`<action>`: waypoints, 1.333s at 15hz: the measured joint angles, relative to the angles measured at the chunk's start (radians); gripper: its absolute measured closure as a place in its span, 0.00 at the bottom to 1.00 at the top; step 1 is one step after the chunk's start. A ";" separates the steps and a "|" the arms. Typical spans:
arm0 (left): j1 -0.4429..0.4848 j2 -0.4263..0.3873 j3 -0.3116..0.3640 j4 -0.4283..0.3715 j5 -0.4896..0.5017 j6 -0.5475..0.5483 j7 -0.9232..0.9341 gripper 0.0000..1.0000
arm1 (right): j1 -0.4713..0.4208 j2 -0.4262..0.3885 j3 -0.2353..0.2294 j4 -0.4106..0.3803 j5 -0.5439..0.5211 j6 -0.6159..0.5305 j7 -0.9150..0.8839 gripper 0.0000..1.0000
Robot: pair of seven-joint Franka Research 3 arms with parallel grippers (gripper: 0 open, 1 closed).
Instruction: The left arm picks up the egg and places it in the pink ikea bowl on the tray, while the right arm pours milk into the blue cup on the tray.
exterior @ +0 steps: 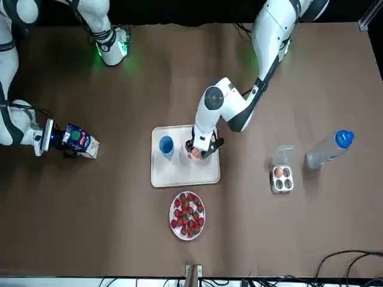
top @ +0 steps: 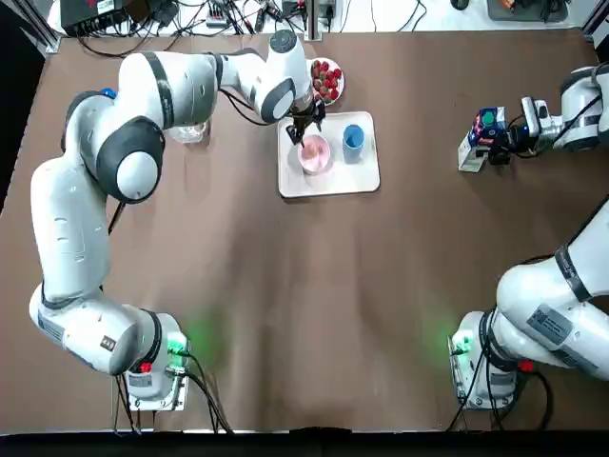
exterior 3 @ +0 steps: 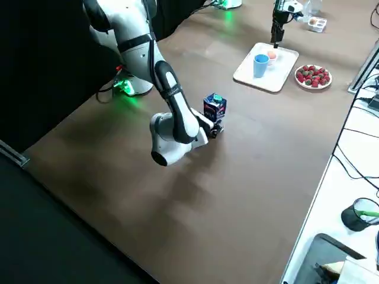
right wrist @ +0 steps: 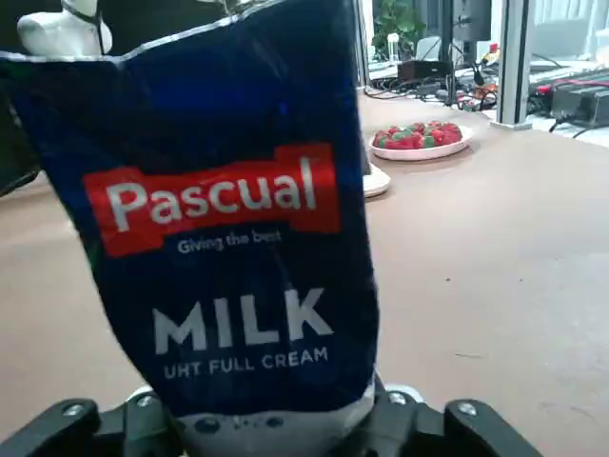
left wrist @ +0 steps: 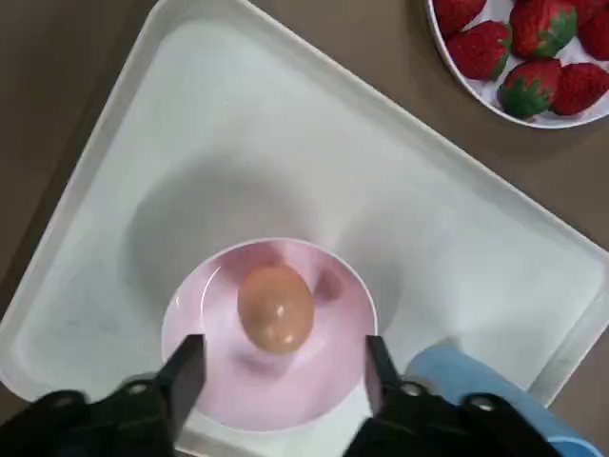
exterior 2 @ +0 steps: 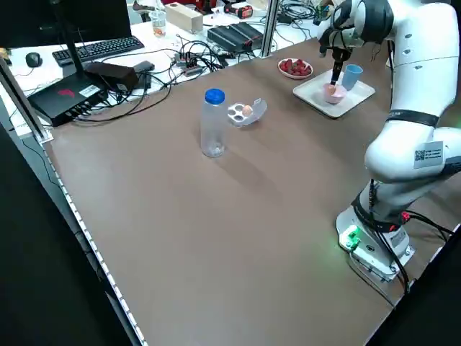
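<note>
A brown egg [left wrist: 276,307] lies in the pink bowl [top: 315,154] on the white tray [top: 328,181]. My left gripper [left wrist: 281,367] hovers just over the bowl, open, its fingers [left wrist: 186,371] spread wider than the egg and not touching it. The blue cup [top: 353,140] stands upright on the tray beside the bowl. At the table's right edge my right gripper [top: 502,135] is shut on the blue milk carton [top: 482,133], which is held up off the table, far from the tray. The right wrist view shows the carton [right wrist: 228,238] between the fingers.
A plate of strawberries [top: 326,81] sits just beyond the tray. A clear egg box [exterior: 282,176] with one egg in it and an upright water bottle [exterior: 326,149] are at my left. Cables and gear line the far edge.
</note>
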 joint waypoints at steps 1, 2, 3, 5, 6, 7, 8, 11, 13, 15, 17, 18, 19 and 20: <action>0.000 0.000 0.000 0.002 0.000 0.000 0.000 0.20 | 0.008 -0.004 0.000 0.006 0.000 0.000 0.026 0.40; 0.000 0.000 0.001 0.005 0.000 0.001 0.000 0.19 | 0.017 -0.011 0.000 0.011 0.000 0.000 0.051 0.41; 0.000 -0.001 0.003 0.010 0.000 0.002 -0.001 0.13 | 0.027 -0.019 0.000 0.015 0.000 0.000 0.070 0.41; 0.038 -0.038 0.014 0.023 0.010 -0.003 0.000 0.04 | 0.050 -0.046 0.001 0.020 0.000 0.000 0.116 0.44; 0.068 -0.064 0.016 0.023 0.030 -0.030 0.005 0.03 | 0.056 -0.055 0.000 0.022 0.000 0.000 0.127 0.44; 0.104 -0.096 0.016 0.023 0.056 -0.076 0.017 0.02 | 0.066 -0.070 0.000 0.023 -0.004 0.001 0.147 0.43; 0.142 -0.132 0.016 0.023 0.078 -0.134 0.043 0.01 | 0.082 -0.090 0.000 0.026 -0.017 0.007 0.169 0.43; 0.241 -0.238 0.016 0.023 0.091 -0.316 0.251 0.01 | 0.137 -0.166 -0.001 0.027 -0.064 0.064 0.234 0.43; 0.301 -0.292 0.015 0.021 0.091 -0.412 0.432 0.01 | 0.182 -0.215 -0.003 0.027 -0.098 0.088 0.288 0.43; 0.361 -0.330 0.015 0.021 0.091 -0.464 0.622 0.01 | 0.237 -0.268 -0.003 0.028 -0.160 0.136 0.390 0.43; 0.406 -0.356 0.014 0.021 0.091 -0.517 0.800 0.01 | 0.288 -0.316 -0.004 0.027 -0.197 0.151 0.476 0.43; 0.420 -0.366 0.014 0.021 0.091 -0.547 0.879 0.01 | 0.311 -0.334 -0.004 0.027 -0.204 0.154 0.513 0.42; 0.430 -0.377 0.013 0.021 0.091 -0.579 0.945 0.01 | 0.331 -0.347 -0.005 0.026 -0.217 0.157 0.551 0.42; 0.437 -0.388 0.013 0.023 0.091 -0.609 0.997 0.01 | 0.349 -0.357 -0.005 0.026 -0.237 0.161 0.584 0.41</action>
